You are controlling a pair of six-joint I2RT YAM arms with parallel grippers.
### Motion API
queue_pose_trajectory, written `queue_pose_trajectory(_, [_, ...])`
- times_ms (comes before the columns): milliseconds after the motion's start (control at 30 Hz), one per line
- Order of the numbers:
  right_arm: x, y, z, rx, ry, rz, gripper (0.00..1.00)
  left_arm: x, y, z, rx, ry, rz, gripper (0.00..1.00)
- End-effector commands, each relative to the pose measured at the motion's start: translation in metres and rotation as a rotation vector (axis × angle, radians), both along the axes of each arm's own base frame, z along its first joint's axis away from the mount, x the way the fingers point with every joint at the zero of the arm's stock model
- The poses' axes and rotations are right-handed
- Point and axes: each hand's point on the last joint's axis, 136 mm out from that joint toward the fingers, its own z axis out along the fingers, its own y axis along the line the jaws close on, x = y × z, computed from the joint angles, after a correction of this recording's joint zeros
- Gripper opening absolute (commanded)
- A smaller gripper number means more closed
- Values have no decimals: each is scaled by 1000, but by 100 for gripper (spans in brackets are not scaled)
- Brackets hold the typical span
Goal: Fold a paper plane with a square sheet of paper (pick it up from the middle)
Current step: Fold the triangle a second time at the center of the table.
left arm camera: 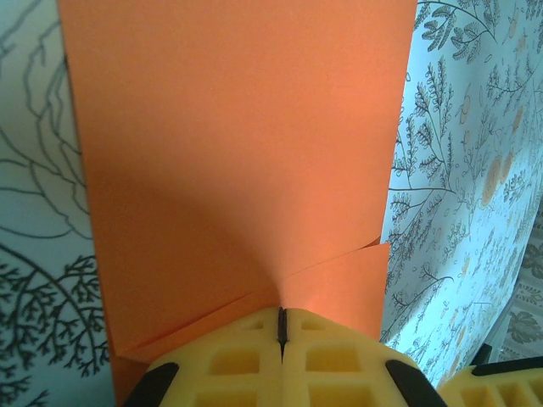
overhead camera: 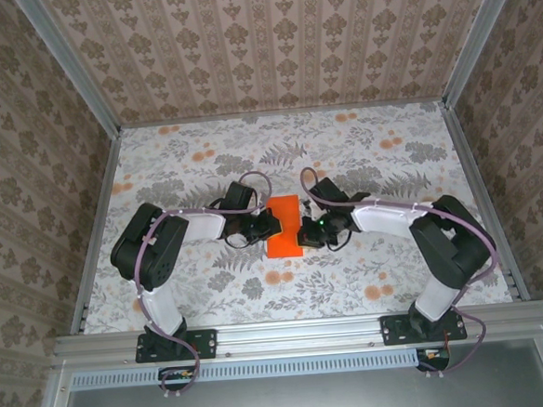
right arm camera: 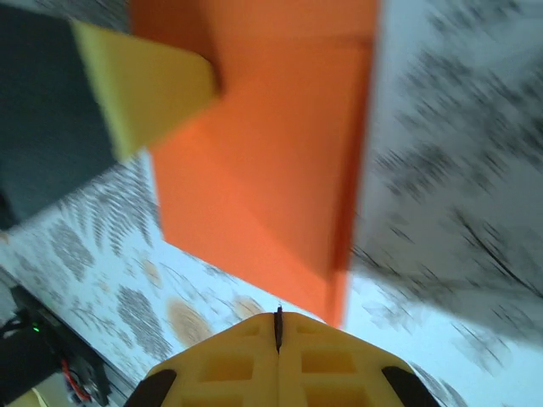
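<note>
Nearest the camera, one aluminium rail (overhead camera: 290,334) carries two bases, one per arm. The left arm (overhead camera: 153,244) and right arm (overhead camera: 446,238) bend inward and meet at mid-table, and a lilac cable (overhead camera: 147,296) runs along each. There is one sheet (overhead camera: 284,229), vivid orange. From above it reads as a rectangle, longer toward the far side than across, lying on the tablecloth (overhead camera: 361,151) between the two grippers. The left gripper (overhead camera: 271,224) is at the sheet's left edge and the right gripper (overhead camera: 303,231) is at its right edge, so both partly cover the sheet's sides. In the left wrist view the left gripper (left arm camera: 282,326) has its yellow pads pressed together with only a thin seam between them. The tips sit on the sheet (left arm camera: 237,153), where the slanted edge of a second layer crosses just ahead of them. Whether a layer is nipped between the pads cannot be told. In the blurred right wrist view the right gripper (right arm camera: 277,320) is likewise fully closed, with its tips just beside the sheet's (right arm camera: 263,170) near corner. One yellow finger (right arm camera: 144,85) of the opposite gripper rests against the sheet's far side. Beyond the grippers the floral tablecloth extends to three patterned walls (overhead camera: 270,45) set in metal posts.
</note>
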Motion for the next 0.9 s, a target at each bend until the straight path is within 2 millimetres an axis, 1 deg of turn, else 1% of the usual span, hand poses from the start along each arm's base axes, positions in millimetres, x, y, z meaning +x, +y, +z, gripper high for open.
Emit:
queue_pose_trajectory(0, [11,22,-3,32,4,9,0,-42,47,-68,259,190,40,0])
queue_pose_trajectory(67, [17,29,-7,37,9,3,0,-41,47,-66,257,187,42,0])
queue_pose_trajectory(133, [21,32,-13,30,19,-8,0,-41,46,-67,257,188,41,0])
queue_pose_trajectory(267, [24,35,-24,31,44,-22,0,-42,46,-67,257,190,40,0])
queue_pose_trajectory(433, [19,29,-40,-9,72,-31,0,-42,47,-68,260,193,41,0])
queue_pose_trajectory(533, [11,20,-46,-30,91,-34,0,-44,49,-70,270,199,43,0])
queue_pose_trajectory(700, [-17,-4,-57,-55,127,-45,0,-46,53,-74,279,204,46,0])
queue_pose_trajectory(767, [-28,-13,-56,-50,128,-49,0,-46,52,-74,269,202,45,0])
queue_pose_trajectory(867, [-41,-23,-49,-37,109,-50,0,-44,50,-71,258,195,42,0])
